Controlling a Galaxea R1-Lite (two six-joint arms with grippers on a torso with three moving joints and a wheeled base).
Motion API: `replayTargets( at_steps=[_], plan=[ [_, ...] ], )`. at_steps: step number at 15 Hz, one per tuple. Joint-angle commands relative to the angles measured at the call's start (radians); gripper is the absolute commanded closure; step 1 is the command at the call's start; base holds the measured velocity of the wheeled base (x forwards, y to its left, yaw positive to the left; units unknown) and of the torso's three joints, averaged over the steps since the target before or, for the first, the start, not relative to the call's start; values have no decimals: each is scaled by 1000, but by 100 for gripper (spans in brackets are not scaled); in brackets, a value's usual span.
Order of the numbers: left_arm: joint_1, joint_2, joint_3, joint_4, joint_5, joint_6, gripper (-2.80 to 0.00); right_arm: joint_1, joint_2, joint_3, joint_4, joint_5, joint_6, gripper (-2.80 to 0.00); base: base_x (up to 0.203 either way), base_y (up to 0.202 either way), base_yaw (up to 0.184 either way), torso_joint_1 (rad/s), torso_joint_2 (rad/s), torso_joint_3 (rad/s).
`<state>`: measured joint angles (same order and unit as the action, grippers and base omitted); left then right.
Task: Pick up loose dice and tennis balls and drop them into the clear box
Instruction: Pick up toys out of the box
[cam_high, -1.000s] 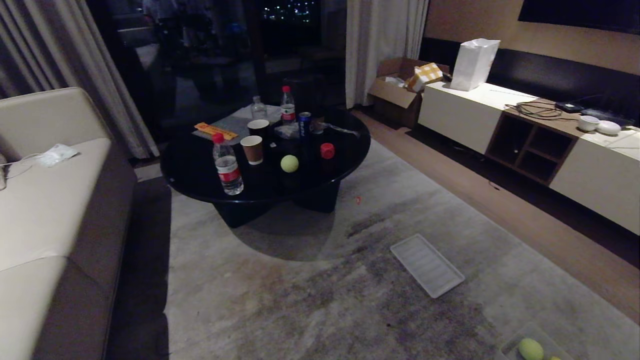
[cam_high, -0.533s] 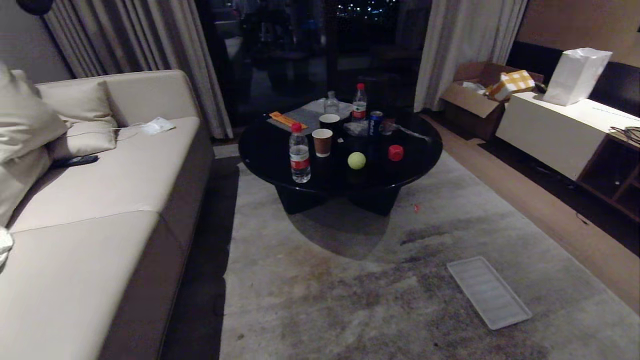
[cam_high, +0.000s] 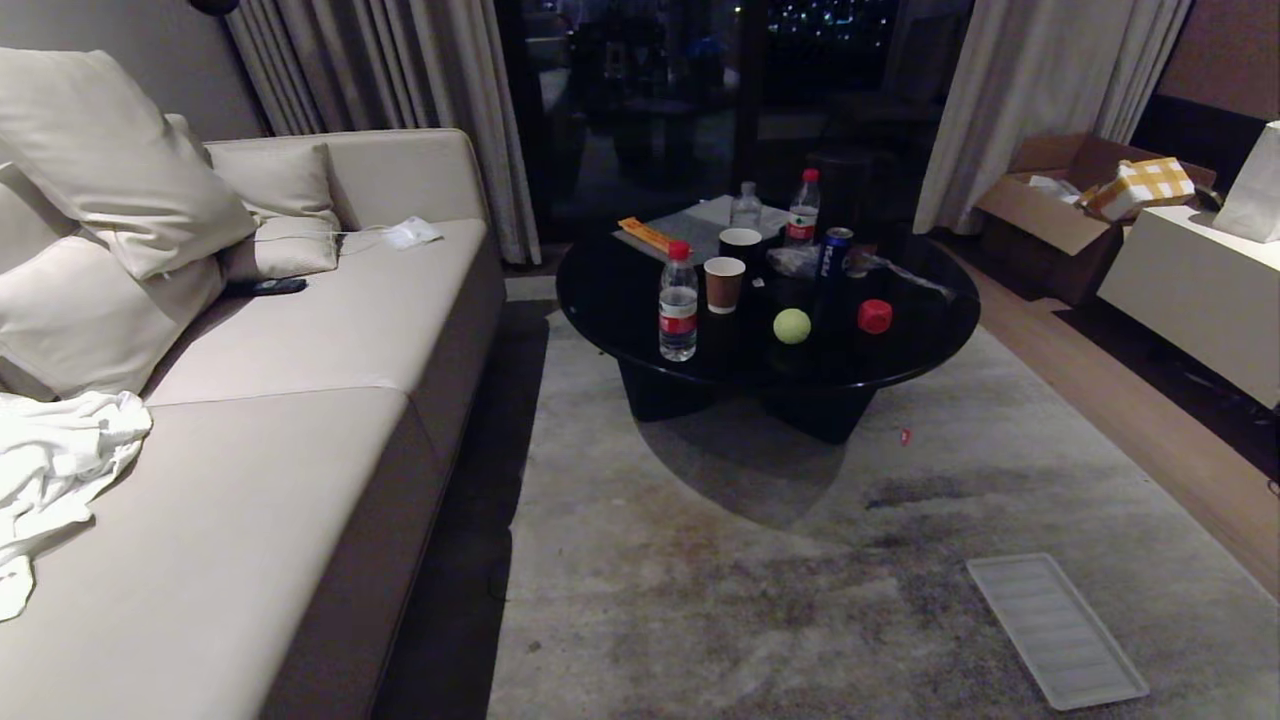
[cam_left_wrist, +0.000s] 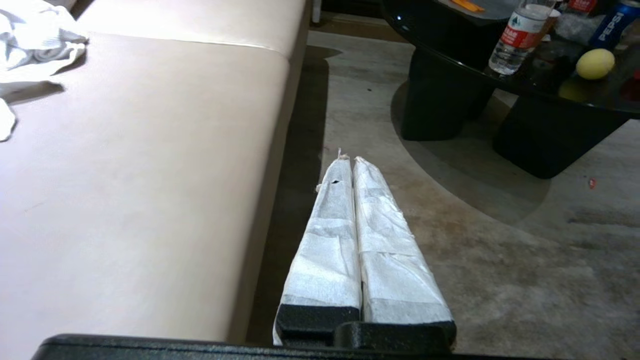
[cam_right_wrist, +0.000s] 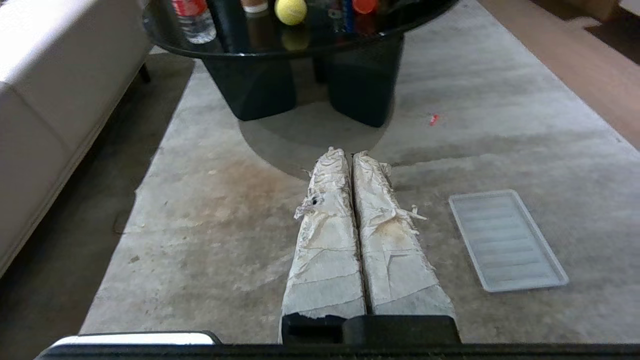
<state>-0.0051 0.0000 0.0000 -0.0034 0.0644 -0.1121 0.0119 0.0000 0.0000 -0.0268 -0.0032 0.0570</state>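
Note:
A yellow-green tennis ball (cam_high: 791, 326) lies on the round black table (cam_high: 610, 300), with a red die (cam_high: 874, 316) just to its right. The ball (cam_left_wrist: 595, 63) also shows in the left wrist view, and ball (cam_right_wrist: 290, 11) and red die (cam_right_wrist: 364, 5) show in the right wrist view. The clear box is out of view. Neither arm shows in the head view. My left gripper (cam_left_wrist: 350, 159) is shut and empty, low over the rug beside the sofa. My right gripper (cam_right_wrist: 348, 152) is shut and empty over the rug, well short of the table.
A beige sofa (cam_high: 300, 380) with cushions and white cloth fills the left. Water bottles (cam_high: 678, 310), paper cups (cam_high: 724, 283) and a can (cam_high: 835, 252) crowd the table. A flat ribbed lid (cam_high: 1055, 630) lies on the rug at right. A cardboard box (cam_high: 1050, 215) and white cabinet (cam_high: 1190, 290) stand far right.
The head view has swung to the left: table and lid shifted right in the picture, more of the sofa came into view, and the box with a ball at the lower right left it.

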Motion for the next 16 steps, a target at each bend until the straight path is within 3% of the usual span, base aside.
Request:
replayTargets(
  at_steps=[1,16],
  plan=[
    [0,2,2,-1,0,2,0,0,2,9,-1,0,1,0,0,0,0,0,0,0],
    [-1,2,2,0,2,-1,0,0,2,9,-1,0,3,0,178,0,-2,2,1,2]
  ],
)
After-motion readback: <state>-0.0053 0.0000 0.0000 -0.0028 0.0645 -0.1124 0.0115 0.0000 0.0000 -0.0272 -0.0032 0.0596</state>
